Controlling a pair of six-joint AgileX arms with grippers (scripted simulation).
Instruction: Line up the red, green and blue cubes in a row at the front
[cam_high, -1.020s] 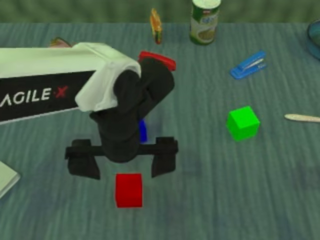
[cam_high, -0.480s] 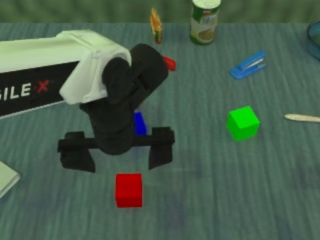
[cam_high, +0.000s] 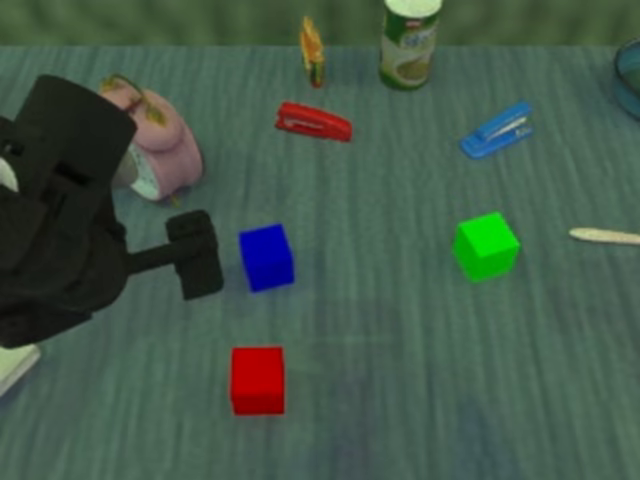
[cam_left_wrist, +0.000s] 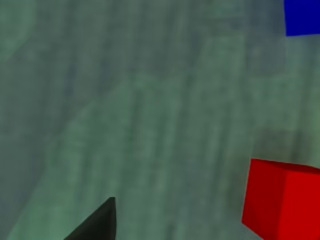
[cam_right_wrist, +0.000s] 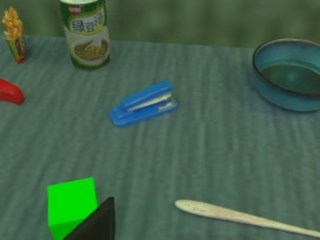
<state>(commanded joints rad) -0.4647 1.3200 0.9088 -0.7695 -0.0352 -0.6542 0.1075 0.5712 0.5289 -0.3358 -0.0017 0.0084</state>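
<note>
One cube placed: red cube (cam_high: 258, 379) near-left | we are pulling left gripper (cam_high: 150, 262) away leftward, fingers spread, empty | blue cube (cam_high: 266, 257), green cube (cam_high: 486, 246) pending.

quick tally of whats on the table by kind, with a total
cubes: 3 (red, blue, green)
staplers: 2 (red, blue)
clock: 1
can: 1
bowl: 1
spoon: 1
small packet: 1
white slab at left edge: 1
total: 11
</note>
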